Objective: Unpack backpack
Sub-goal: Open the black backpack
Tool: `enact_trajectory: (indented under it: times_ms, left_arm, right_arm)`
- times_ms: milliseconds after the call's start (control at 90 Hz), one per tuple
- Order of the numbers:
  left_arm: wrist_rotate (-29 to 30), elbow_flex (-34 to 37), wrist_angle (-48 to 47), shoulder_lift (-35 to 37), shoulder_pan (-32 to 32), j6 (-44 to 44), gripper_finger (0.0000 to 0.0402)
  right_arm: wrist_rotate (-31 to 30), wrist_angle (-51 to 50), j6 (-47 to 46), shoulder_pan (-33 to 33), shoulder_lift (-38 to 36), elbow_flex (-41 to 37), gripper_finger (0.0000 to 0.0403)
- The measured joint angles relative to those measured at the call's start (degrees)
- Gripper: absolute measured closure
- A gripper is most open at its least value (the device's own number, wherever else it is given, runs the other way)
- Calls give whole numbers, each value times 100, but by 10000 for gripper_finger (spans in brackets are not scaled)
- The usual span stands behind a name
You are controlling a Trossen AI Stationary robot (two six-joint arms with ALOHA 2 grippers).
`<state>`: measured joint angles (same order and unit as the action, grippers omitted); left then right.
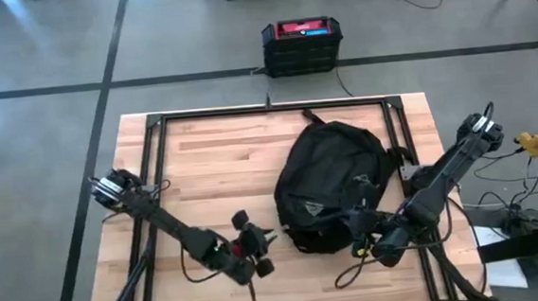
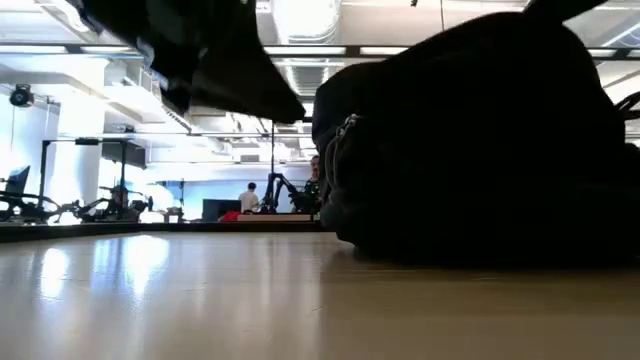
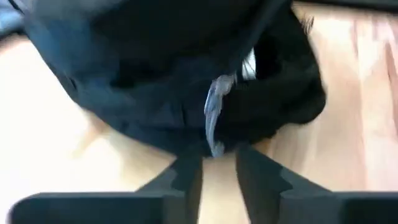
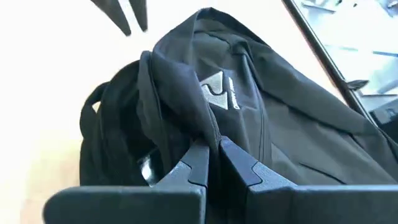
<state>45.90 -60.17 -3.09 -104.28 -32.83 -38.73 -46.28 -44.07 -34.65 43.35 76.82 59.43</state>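
Note:
The black backpack (image 1: 333, 184) lies on the wooden table, right of centre, and shows as a dark mound in the low view (image 2: 480, 140). Its pale triangular logo (image 4: 214, 90) faces up. My left gripper (image 1: 266, 238) is at the backpack's near-left corner, open by a narrow gap (image 3: 217, 163). A silvery zip pull (image 3: 213, 115) hangs just ahead of its fingertips, apart from them as far as I can see. My right gripper (image 1: 362, 231) is at the backpack's near edge, shut on its fabric (image 4: 212, 152). My right gripper pinches a raised fold of the backpack's black fabric (image 4: 211, 134) between its two fingers, just below the logo on the near side. The fingers come slanting from the table's near right. The backpack rests on the table.
A rigid black box with a red top (image 1: 301, 44) stands on the floor beyond the far edge. A black frame rail (image 1: 266, 110) runs round the table. Bare wood (image 1: 213, 164) lies left of the backpack. A loose cable (image 1: 352, 273) curls near my right gripper.

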Motion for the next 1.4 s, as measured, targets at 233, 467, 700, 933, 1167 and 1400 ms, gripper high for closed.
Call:
enact_trajectory:
  times_ms: [233,467,700,933,1167,1400]
  left_arm:
    - [-210,100,1072,-361,249,483,196]
    - [-925,100,1588,-823,593,660,158]
    - [-899,108,1555,-936,784,675,273]
    - [-791,106,897,-724,614,610,389]
    - [-5,537,-553,-705,263,-1343,398]
    - [937,1334,-523,-451,-454,-2990,399]
  right_arm:
    - [26,7,76,0,13,19,397]
    - [27,14,69,0,13,17,396]
    - [158,4,11,0,14,10,395]
    - [172,-38,236,22,13,181,395]
    - [342,-932,453,179,-17,845,395]
    - [514,-1600,621,214,-43,1305,395]
